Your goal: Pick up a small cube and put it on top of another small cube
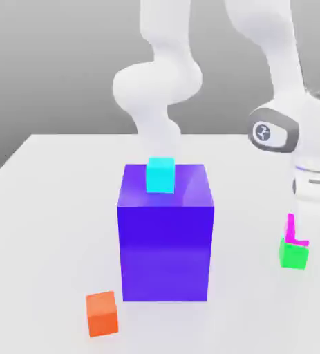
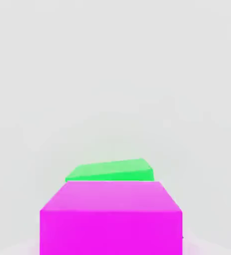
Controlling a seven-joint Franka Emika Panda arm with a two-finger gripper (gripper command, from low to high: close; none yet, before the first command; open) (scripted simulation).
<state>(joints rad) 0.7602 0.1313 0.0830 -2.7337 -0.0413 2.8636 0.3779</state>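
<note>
Stacking step at the point of release. In the exterior view the magenta cube (image 1: 294, 231) sits on the green cube (image 1: 293, 254) at the exterior view's right, with the white hand of the Panda arm (image 1: 313, 176) directly over the pair and covering much of the magenta cube. The hand view looks along the magenta cube (image 2: 111, 219), with a wedge of the green cube (image 2: 112, 171) beyond it. Whether the gripper's fingers are spread or pressing on the magenta cube cannot be told, so it is unclear whether the cube is freed or held.

Judged next move: make sure the fingers are clear of the magenta cube's sides, then lift straight up without a sideways drag, since the upper cube rests on a face no larger than itself and a small nudge could slide it off an edge.

Room for moving: the large blue-purple block (image 1: 166, 231), carrying a cyan cube (image 1: 160, 174), stands well apart towards the exterior view's left; the orange cube (image 1: 102, 313) lies near that block's front corner. The white table (image 1: 45, 228) around the stack is bare, and the space above it is open
</note>
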